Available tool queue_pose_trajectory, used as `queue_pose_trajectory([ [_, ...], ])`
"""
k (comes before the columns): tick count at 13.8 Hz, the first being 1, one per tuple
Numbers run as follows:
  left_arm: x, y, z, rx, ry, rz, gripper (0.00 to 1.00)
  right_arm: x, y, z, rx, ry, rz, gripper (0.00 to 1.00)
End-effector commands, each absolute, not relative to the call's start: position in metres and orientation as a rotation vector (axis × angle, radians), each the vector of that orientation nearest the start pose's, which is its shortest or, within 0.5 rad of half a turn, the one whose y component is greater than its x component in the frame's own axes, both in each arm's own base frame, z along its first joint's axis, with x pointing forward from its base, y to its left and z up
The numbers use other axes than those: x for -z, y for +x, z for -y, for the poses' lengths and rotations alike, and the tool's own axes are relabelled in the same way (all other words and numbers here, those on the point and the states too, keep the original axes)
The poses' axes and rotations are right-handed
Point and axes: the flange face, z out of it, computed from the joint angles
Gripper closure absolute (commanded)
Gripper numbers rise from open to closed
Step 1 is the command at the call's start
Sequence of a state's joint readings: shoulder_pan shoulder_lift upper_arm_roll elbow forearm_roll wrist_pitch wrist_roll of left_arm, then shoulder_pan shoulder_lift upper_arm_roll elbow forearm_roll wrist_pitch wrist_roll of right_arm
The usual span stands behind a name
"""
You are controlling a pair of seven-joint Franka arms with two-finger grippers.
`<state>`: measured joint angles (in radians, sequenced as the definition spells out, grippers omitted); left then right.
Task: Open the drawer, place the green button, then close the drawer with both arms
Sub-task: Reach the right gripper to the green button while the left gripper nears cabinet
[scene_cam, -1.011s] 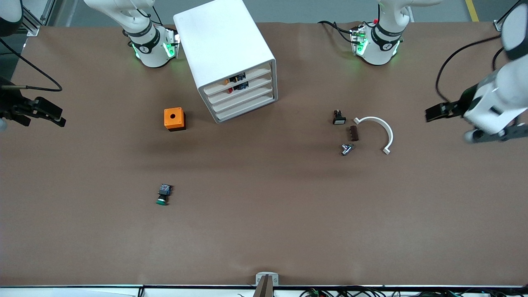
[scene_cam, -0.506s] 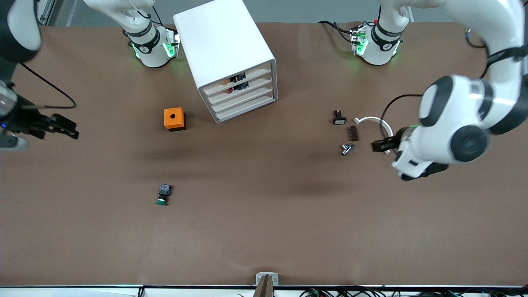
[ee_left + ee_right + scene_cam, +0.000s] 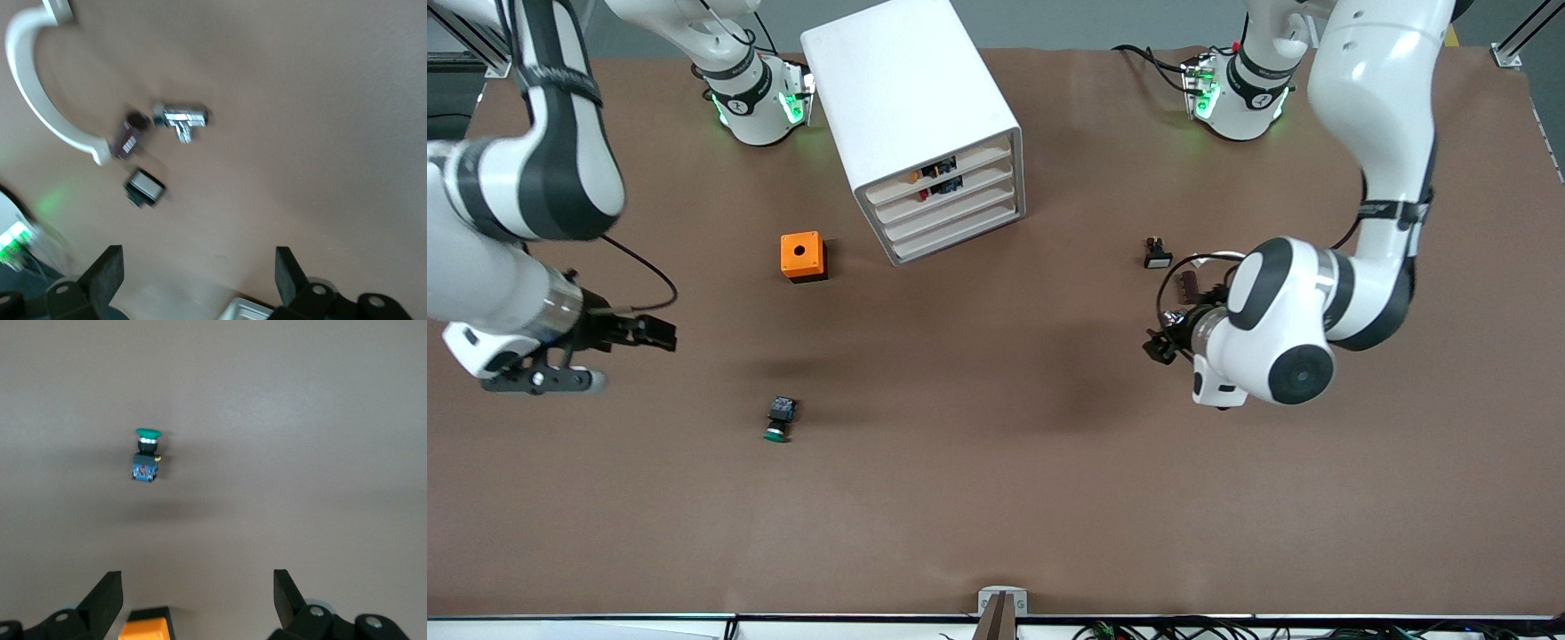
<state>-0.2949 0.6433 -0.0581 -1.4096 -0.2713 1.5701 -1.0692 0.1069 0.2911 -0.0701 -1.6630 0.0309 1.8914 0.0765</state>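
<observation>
Drawer (image 3: 957,214): third front down in the white cabinet (image 3: 911,107) — flush with the other fronts, not yet pulled out.
Button (image 3: 780,419): lying on its side on the bare table (image 3: 996,498), green cap toward the front camera; nearer to that camera than the orange cube (image 3: 803,256) and toward the right arm's end. Nothing touches it.
Right gripper (image 3: 656,332): fingers spread apart and empty, up over bare table toward the right arm's end; its wrist view looks down on the button (image 3: 146,455) between the open fingertips, well clear of it.
Left gripper (image 3: 1160,345): jaws apart, holding nothing, over the small parts at the left arm's end — a black switch (image 3: 1157,253), a brown block (image 3: 1188,285) and a chrome piece (image 3: 181,118) beside a white curved bracket (image 3: 41,100).
Done so far: nothing — drawer shut, button loose on the table.
Left to do: open the drawer, pick up the button, drop it inside, push the drawer shut.
Likely step in hand: both arms look to be on approach, the right toward the button; the left has a way to go to the cabinet front.
</observation>
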Motion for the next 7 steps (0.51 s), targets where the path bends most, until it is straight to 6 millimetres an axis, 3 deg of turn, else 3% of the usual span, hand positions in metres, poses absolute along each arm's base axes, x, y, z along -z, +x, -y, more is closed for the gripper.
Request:
queue_pose_trajectory([
  [1,-0.284,0.614,0.276,-0.947,-2.582,1.355,0.0,-0.394,0.652,-0.046,-0.089,-3.115,-0.19,0.0],
  [4,-0.268,0.61,0.296,-1.081,-2.319,1.678,0.0,-0.353,0.663,-0.07,-0.06,-3.115,-0.286,0.0],
  [7,-0.26,0.595,0.324,-1.075,-2.164,1.763,0.0,-0.308,0.669,-0.083,-0.033,-3.116,-0.307,0.0],
])
